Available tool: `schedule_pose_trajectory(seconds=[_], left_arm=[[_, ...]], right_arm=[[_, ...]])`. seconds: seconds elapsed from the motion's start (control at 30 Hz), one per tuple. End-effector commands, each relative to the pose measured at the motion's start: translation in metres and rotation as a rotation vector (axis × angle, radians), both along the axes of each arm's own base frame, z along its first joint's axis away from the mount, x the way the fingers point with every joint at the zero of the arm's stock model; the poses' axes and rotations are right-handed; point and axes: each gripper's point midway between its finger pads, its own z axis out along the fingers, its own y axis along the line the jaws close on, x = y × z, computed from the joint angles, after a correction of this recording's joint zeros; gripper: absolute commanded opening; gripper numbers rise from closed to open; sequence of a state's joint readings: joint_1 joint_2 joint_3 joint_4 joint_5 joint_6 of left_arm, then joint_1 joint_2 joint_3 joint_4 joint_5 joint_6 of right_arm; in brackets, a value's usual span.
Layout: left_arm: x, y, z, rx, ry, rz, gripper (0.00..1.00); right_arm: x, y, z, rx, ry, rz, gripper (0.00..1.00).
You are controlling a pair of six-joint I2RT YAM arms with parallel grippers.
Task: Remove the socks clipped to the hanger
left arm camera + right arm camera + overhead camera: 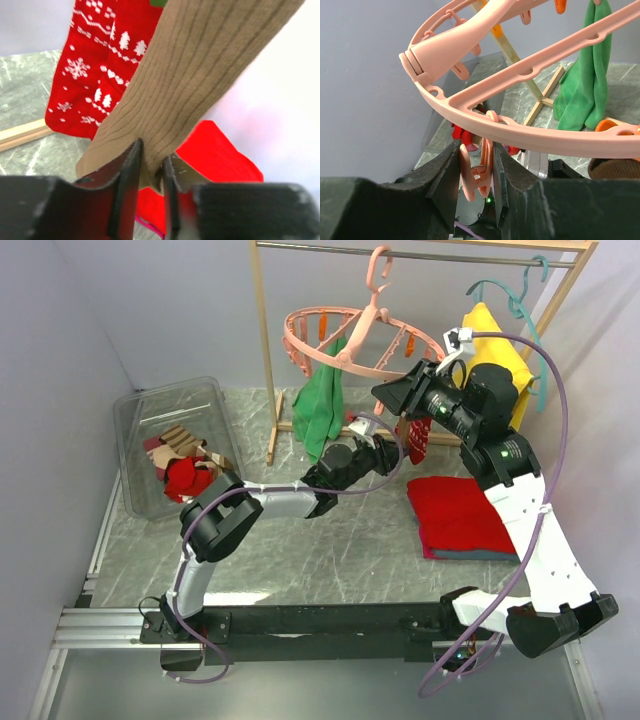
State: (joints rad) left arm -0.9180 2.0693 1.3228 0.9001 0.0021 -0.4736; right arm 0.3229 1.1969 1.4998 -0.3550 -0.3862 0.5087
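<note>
Your left pincer [150, 165] grips the tan sock [190, 85] at its lower end; your right pincer [476, 150] squeezes a peg [470, 172] under the hanger [530, 95]. Patterned socks [95, 75] still hang beyond the left pincer (others lie in the bin [135, 410]).

High rear overview; two wrist close-ups near hanger [358, 332]

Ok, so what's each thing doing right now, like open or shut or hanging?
Left gripper: shut on the tan sock.
Right gripper: shut on a pink peg.
Hanger: hanging by its hook.
Patterned red socks: hanging.
Green cloth: hanging from the hanger.
Bin: open, holding loose socks.
Folded red cloth: lying flat.
</note>
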Motion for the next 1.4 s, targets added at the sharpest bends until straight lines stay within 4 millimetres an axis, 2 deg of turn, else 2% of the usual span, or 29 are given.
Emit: schedule_pose_trajectory(seconds=[0.0, 0.03, 0.1, 0.13, 0.27, 0.3, 0.4, 0.6, 0.63, 0.77, 0.83, 0.93, 1.1, 1.27, 1.37], left_arm=[[-0.006, -0.002, 0.040, -0.066, -0.037, -0.024, 0.20], [-0.009, 0.000, 0.047, -0.073, -0.038, -0.031, 0.14], [-0.013, 0.001, 0.046, -0.053, -0.010, -0.047, 0.01], [-0.017, 0.003, 0.055, -0.057, -0.010, -0.058, 0.01], [-0.032, 0.010, 0.068, -0.058, 0.015, -0.099, 0.01], [-0.036, 0.011, 0.069, -0.065, 0.031, -0.112, 0.01], [-0.045, 0.016, 0.074, -0.062, 0.057, -0.134, 0.01], [-0.059, 0.024, 0.074, -0.047, 0.106, -0.164, 0.01], [-0.061, 0.027, 0.079, -0.055, 0.103, -0.166, 0.01], [-0.066, 0.029, 0.073, -0.035, 0.125, -0.177, 0.01], [-0.066, 0.029, 0.075, -0.034, 0.133, -0.181, 0.01], [-0.070, 0.027, 0.073, -0.028, 0.147, -0.201, 0.01], [-0.076, 0.026, 0.081, -0.034, 0.153, -0.222, 0.01], [-0.088, 0.025, 0.087, -0.043, 0.167, -0.262, 0.01], [-0.097, 0.023, 0.089, -0.039, 0.173, -0.280, 0.01]], right_arm=[[-0.021, 0.004, 0.009, 0.017, -0.015, 0.051, 0.17], [-0.020, 0.005, 0.008, 0.018, -0.010, 0.051, 0.20], [-0.021, 0.005, 0.005, 0.017, 0.000, 0.054, 0.24], [-0.020, 0.006, 0.004, 0.017, 0.009, 0.055, 0.28], [-0.020, 0.005, -0.001, 0.004, 0.034, 0.052, 0.38], [-0.020, 0.005, -0.001, -0.001, 0.033, 0.048, 0.46], [-0.018, 0.001, -0.008, -0.029, 0.055, 0.027, 0.56], [-0.021, -0.010, -0.020, -0.074, 0.082, -0.020, 0.63], [-0.021, -0.013, -0.021, -0.081, 0.084, -0.039, 0.64], [-0.025, -0.033, -0.023, -0.128, 0.081, -0.129, 0.68], [-0.030, -0.043, -0.019, -0.146, 0.059, -0.168, 0.77], [-0.031, -0.061, -0.019, -0.180, 0.049, -0.259, 0.79], [-0.020, -0.095, -0.014, -0.255, 0.045, -0.445, 0.79], [-0.007, -0.121, -0.004, -0.305, 0.033, -0.591, 0.79], [0.006, -0.135, -0.006, -0.337, 0.040, -0.678, 0.78]])
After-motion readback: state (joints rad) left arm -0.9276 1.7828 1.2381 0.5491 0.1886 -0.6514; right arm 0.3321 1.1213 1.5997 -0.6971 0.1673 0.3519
